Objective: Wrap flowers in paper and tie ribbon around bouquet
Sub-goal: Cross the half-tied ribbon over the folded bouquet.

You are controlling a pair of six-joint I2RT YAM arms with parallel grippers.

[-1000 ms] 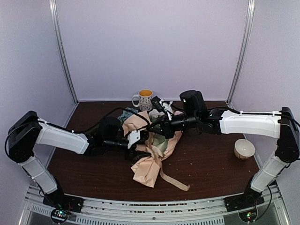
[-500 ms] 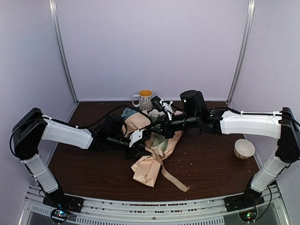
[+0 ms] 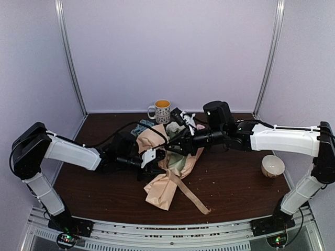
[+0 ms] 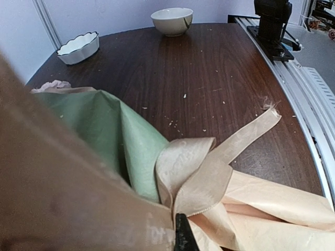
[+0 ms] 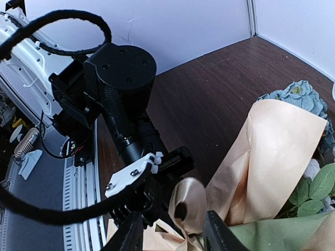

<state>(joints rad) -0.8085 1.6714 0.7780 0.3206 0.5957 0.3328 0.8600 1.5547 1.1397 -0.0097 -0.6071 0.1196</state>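
1. bouquet (image 3: 166,162): lies mid-desk (image 3: 235,188) between the two arms, narrow end of the cone toward the near edge.
2. paper (image 5: 272,151): crinkled peach-tan sheet outside, sage-green sheet showing within.
3. flowers (image 5: 296,97): blue hydrangea head and green leaves at the far mouth of the cone.
4. ribbon (image 4: 209,162): tan, looped at the wrap; the free tail trails over the desk toward the near edge.
5. left gripper (image 3: 156,162): closed tight on the ribbon at the base of its loop.
6. right gripper (image 5: 175,232): fingers parted, one on either side of the loop, clasping nothing.
7. mug (image 3: 161,111): far edge, behind the bouquet.
8. bowl (image 3: 272,166): right side, well apart.
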